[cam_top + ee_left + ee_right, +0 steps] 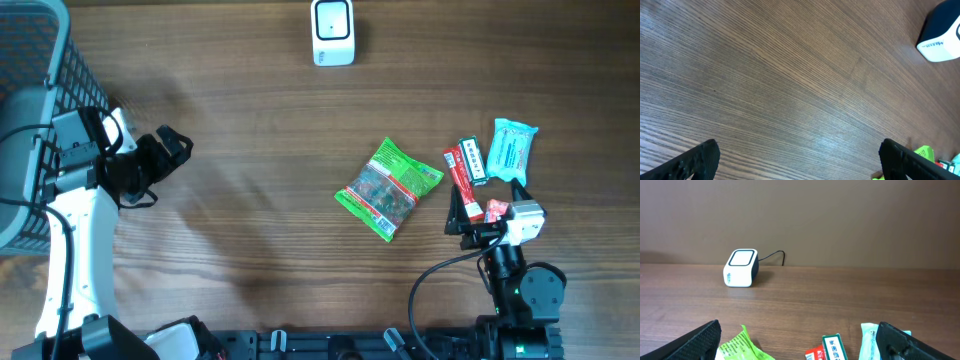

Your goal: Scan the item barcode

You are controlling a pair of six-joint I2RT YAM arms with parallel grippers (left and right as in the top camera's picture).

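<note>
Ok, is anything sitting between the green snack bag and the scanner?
Nothing visible does. Only bare table lies between the green snack bag and the scanner at the far edge. The red pack and the teal pack lie off to the right side, clear of that line.

- A white-and-black box-shaped barcode scanner (332, 32) is sitting upright at the far middle of the table (250, 150).
- A crinkled green plastic snack bag (390, 188) is lying flat and tilted, well apart from the scanner.
- A slim red carton (457, 170), a small green-and-white box (472, 160) and a teal wrapped packet (513, 150) are lying side by side just right of the bag.
</note>
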